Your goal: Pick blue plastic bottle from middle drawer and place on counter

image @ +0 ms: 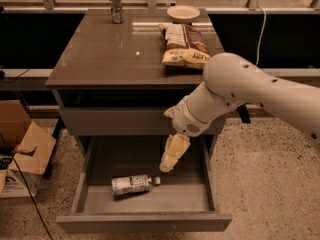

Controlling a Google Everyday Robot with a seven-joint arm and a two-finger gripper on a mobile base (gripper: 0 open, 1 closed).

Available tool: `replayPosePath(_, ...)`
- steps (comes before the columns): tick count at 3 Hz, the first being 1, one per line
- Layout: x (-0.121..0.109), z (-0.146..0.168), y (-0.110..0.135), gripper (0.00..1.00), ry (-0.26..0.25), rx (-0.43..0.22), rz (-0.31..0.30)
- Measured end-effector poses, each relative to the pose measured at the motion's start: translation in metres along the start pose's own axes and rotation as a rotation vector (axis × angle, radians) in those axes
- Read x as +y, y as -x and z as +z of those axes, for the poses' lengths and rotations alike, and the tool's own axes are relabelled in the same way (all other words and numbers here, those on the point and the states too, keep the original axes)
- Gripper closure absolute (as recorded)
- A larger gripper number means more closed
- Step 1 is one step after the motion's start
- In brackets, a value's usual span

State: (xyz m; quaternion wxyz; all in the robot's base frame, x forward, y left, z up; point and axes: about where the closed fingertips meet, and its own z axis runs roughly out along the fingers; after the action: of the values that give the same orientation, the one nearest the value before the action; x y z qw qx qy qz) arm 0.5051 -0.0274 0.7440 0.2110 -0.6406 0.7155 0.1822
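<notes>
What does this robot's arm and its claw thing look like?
The arm is smooth and off-white, built of fat rounded shells with small dark dots. The gripper, over the open middle drawer, is yellowish-cream and tapers towards its tip. No cables show.

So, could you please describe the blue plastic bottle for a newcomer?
Find the open middle drawer below the counter. The blue plastic bottle lies on its side on its floor, just lower-left of the gripper. Pale, white-capped, it is the drawer's only item.
</notes>
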Motion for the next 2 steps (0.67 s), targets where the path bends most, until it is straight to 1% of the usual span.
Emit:
replayPosePath(1, -0.004, 0.018, -0.003, 0.00, 0.008, -0.032, 0.019)
replayPosePath(2, -0.009, 0.046, -0.006, 0.00, 0.024, -0.058, 0.031)
